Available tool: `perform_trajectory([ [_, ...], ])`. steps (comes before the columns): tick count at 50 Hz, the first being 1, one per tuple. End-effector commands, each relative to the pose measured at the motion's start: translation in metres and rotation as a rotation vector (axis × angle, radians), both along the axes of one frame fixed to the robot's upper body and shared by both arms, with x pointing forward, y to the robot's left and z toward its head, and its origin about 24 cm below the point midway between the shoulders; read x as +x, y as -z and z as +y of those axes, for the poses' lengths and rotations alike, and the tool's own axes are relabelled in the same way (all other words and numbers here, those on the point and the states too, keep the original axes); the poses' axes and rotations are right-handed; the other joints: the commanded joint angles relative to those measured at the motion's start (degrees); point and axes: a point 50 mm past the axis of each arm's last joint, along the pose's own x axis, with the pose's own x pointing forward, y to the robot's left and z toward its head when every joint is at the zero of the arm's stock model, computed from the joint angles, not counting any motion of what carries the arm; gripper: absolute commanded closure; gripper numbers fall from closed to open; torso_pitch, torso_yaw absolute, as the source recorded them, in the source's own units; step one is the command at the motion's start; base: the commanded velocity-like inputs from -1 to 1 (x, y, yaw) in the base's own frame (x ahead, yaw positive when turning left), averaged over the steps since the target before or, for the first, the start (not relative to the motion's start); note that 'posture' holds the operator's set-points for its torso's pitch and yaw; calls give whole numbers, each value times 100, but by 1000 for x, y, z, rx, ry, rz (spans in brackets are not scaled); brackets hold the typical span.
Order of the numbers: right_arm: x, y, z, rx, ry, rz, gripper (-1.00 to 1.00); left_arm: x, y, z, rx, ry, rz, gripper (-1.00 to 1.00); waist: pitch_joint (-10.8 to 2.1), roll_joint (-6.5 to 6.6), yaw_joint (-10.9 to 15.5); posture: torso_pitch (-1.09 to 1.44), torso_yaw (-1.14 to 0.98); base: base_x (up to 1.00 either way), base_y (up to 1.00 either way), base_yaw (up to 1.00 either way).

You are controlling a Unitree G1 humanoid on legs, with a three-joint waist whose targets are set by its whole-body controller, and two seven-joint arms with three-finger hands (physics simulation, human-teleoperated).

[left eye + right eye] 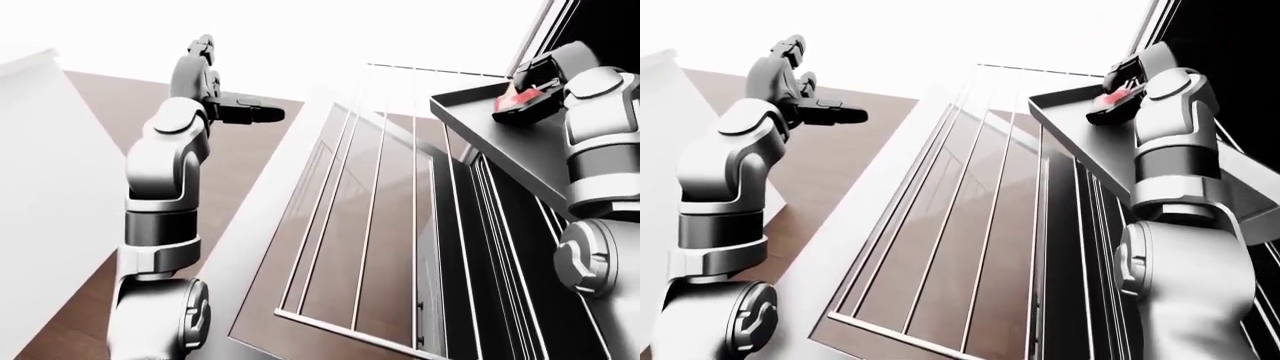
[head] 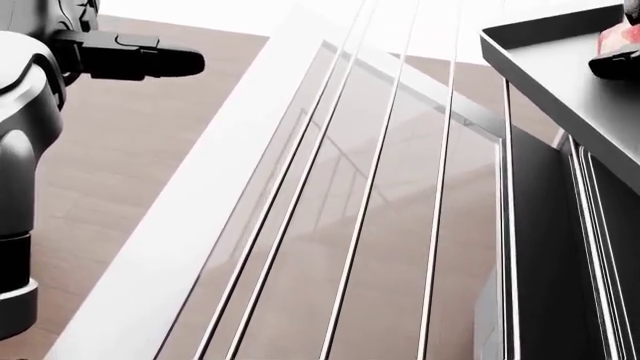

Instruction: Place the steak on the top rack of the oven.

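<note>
While looking down over the open oven door [image 1: 300, 225]: glass pane framed in pale metal, tilted out toward the bottom of the left-eye view, brown floor [image 1: 110, 300] showing left of it. Just above the door, a wire rack [image 1: 380, 225] pulled out, its thin rods running from the bottom of the view up toward the top, a cross rod closing its near end. Right of the door, dark oven interior with rails along its side.

Left of the door, left arm bent upward, left robot hand [image 1: 250, 114] raised over the floor, black fingers stretched straight out toward the door, spread and empty, touching nothing.

Right of the door and higher, a dark tray [image 1: 480, 124] with a raised rim, jutting out over the rack's far end. On the tray's far part, the steak [image 1: 520, 96], red with pale marbling, lying partly under the right robot hand [image 1: 530, 94]. Black fingers closed round the steak, holding it on or just over the tray floor; contact with the tray not clear. Right forearm rising from the bottom right of the view up to that hand.

In the head view, only the tray's corner [image 2: 560, 60] and a sliver of steak [image 2: 625, 36] at the right edge.
</note>
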Motion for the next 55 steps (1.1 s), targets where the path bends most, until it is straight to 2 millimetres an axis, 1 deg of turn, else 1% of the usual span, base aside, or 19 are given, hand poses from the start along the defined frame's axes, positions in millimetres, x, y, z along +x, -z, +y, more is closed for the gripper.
perform_trajectory([
  [1,-4,-34,3,-42,-13,-121,100,-5,-25,-2,8,6,-109,-100,-209,-37,4,0,0,0,0,0],
  [8,-4,-33,4,-40,-14,-119,100,-4,-24,-1,5,6,-107,-100,-211,-37,-1,0,0,0,0,0],
  [10,-4,-31,4,-38,-15,-115,84,-4,-24,-2,4,7,-107,-100,-210,-39,1,0,0,0,0,0],
  [11,-4,-31,4,-38,-14,-114,82,-4,-24,-2,4,7,-106,-100,-210,-41,3,0,0,0,0,0],
  [13,-5,-29,3,-35,-14,-111,57,-3,-24,-2,4,8,-106,-100,-211,-44,3,0,0,0,0,0],
  [17,-4,-25,3,-32,-14,-107,51,-2,-22,-3,5,9,-103,-100,-209,-49,6,0,0,0,0,0],
  [19,-4,-25,2,-29,-13,-106,11,-2,-22,-3,6,10,-102,-100,-212,-52,5,0,0,0,0,0],
  [20,-4,-24,2,-28,-14,-105,6,-2,-22,-4,6,10,-102,-100,-212,-54,5,0,0,0,0,0],
  [21,-5,-24,2,-27,-11,-106,-22,-2,-22,-4,6,11,-102,-100,-211,-55,5,0,0,0,0,0],
  [24,-5,-23,1,-26,-10,-105,-27,-2,-22,-3,7,10,-101,-100,-208,-60,7,0,0,0,0,0],
  [25,-5,-24,2,-26,-10,-105,-40,-2,-22,-3,6,10,-101,-100,-206,-61,7,0,0,0,0,0],
  [29,-5,-24,2,-24,-12,-102,-45,-2,-21,-3,5,10,-101,-100,-205,-62,7,0,0,0,0,0],
  [31,-5,-24,1,-22,-12,-101,-81,-3,-22,-3,5,10,-101,-100,-203,-62,8,0,0,0,0,0],
  [33,-5,-24,2,-21,-13,-99,-88,-3,-23,-4,5,10,-102,-100,-202,-65,9,0,0,0,0,0],
  [34,-5,-24,1,-21,-13,-99,-100,-3,-23,-4,5,11,-102,-100,-201,-67,10,0,0,0,0,0],
  [38,-6,-28,2,-18,-16,-105,-100,-2,-23,-4,5,11,-103,-100,-202,-71,13,0,0,0,0,0],
  [47,-7,-45,14,20,-65,-126,-100,-1,-36,2,17,-4,-111,-100,-190,-56,7,0,0,0,0,0],
  [51,-10,-65,25,29,-107,-153,-100,5,-46,3,30,-10,-119,-100,-181,-52,11,0,0,0,0,0],
  [55,-12,-81,37,118,-153,-171,-100,9,-56,4,46,-14,-124,-100,-172,-33,10,0,0,0,0,0],
])
